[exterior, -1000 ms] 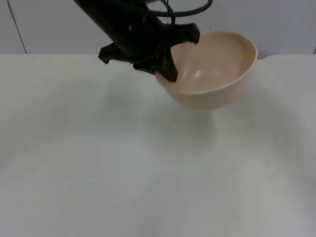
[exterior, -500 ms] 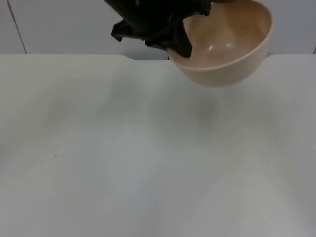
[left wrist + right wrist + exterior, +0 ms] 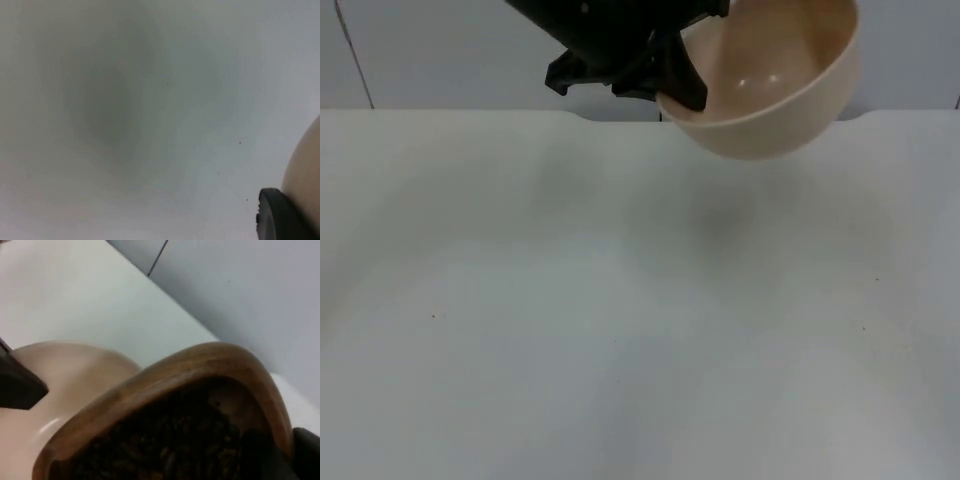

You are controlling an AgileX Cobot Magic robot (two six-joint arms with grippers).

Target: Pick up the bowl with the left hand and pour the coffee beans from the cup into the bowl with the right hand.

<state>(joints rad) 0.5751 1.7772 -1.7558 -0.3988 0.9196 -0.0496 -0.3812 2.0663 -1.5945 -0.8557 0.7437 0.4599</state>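
Holding the cream bowl (image 3: 775, 85) by its rim, the left gripper (image 3: 672, 72) has tilted it slightly since before. Beside it, the right gripper's wooden cup (image 3: 210, 390) carries coffee beans (image 3: 165, 450); that gripper is holding the cup.

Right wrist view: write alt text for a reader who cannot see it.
A wooden cup of dark coffee beans tips over a beige bowl, with the white table and grey partition wall behind.

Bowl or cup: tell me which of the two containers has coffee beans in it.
The brown wooden cup, full of dark coffee beans. The beige bowl, held aloft by the left gripper, is empty.
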